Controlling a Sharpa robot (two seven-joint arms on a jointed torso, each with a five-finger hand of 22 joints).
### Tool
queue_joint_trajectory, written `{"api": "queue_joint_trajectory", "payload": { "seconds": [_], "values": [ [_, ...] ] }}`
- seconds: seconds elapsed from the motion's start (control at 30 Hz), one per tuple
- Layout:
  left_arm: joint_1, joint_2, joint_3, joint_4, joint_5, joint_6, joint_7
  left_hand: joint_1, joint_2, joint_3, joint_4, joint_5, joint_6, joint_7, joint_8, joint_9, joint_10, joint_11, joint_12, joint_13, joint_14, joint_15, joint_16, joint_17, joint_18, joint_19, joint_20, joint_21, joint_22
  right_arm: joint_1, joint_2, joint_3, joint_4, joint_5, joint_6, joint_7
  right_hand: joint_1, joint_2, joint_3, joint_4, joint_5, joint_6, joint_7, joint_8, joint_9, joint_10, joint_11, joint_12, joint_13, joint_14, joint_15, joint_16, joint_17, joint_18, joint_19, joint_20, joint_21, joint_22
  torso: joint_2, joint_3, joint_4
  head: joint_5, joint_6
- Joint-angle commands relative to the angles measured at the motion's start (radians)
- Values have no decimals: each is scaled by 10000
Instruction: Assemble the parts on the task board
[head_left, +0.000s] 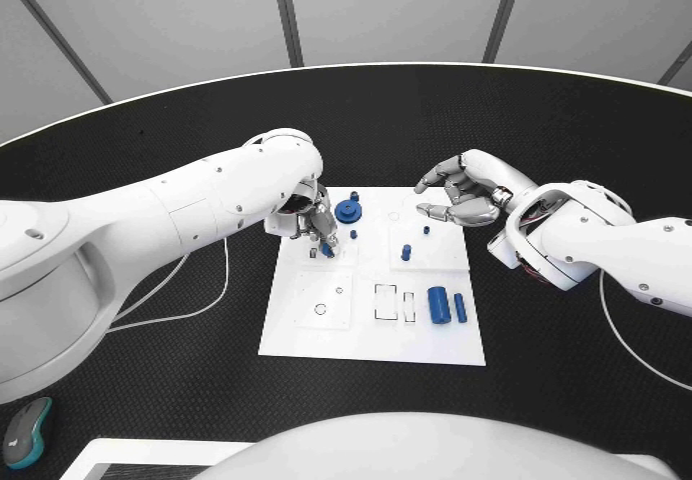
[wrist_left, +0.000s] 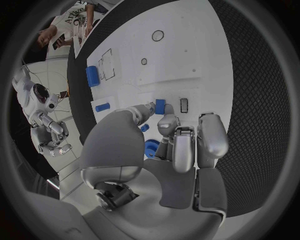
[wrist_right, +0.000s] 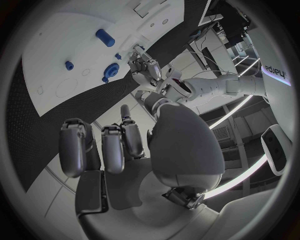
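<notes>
Parts for the assembly lie on the white task board (head_left: 378, 340) in the middle of the black table (head_left: 577, 130). A small blue block (head_left: 327, 250) is pinched between the fingertips (wrist_left: 161, 111) of the left hand (head_left: 307, 218), just above the board's left half, near a small dark slot (wrist_left: 184, 105) seen in the left wrist view. Just beside that hand, toward the board's far edge, sits a blue gear (head_left: 348, 211), and a small blue peg (head_left: 353, 234) stands close to it. Near the middle of the board is a short blue pin (head_left: 407, 252). Lower on the right half, a blue cylinder (head_left: 438, 299) and a thinner blue bar (head_left: 460, 307) lie side by side, next to two outlined rectangular pockets (head_left: 394, 302). A ring outline (head_left: 322, 308) is marked on the lower left of the board.

The right hand (head_left: 464, 190) hovers over the far right corner of the board, fingers apart and loosely curled, holding nothing. A white cable (head_left: 202, 300) loops on the table left of the board.
</notes>
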Motion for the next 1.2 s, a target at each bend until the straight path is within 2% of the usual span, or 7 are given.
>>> {"api": "queue_joint_trajectory", "payload": {
  "seconds": [0.03, 0.67, 1.2],
  "values": [
    [-6, 1, 0, 12, 2, -25, -72, -136, 10, -120, 14, 58, 42, -64, 45, 1, 14, -52, 22, -23, 1004, -20, 3, 2442, -124, -33, -4, -35, -12, 0, 0, 0, 0, 0, 0, 0, -24, -107, 38, 19, 61, 32, 13, 32, -12, -23, -25, 18, 852, 796, -76, -63, 1590, 92, 417, -67, 10, 1308, -4, -4, -7, -6, -14],
    [-66, 27, 0, -12, 8, -140, -75, -354, -40, -668, 302, 58, 90, -68, 16, 12, -40, -56, 17, -64, 1002, -29, 0, 2435, -124, -34, -21, -53, -23, 0, -3, 0, 15, 0, -4, -4, -24, -107, 38, 19, 61, 32, 13, 32, -12, -23, -25, 18, 852, 796, -76, -63, 1590, 92, 417, -67, 10, 1308, -4, -5, -7, -17, -25],
    [-86, 19, -1, -46, 7, 52, -109, -364, -55, -772, 342, 58, 80, -67, -3, 9, -76, -55, -8, -114, 1014, -28, 15, 2476, -120, -42, -22, -66, -43, 1, -19, 1, 20, 0, -5, -14, -24, -120, 57, 19, 67, 30, 9, 47, -32, -34, -31, -2, 828, 794, -82, -76, 1572, 97, 412, -74, -15, 1292, -7, 0, -7, -22, -31]
  ]
}}
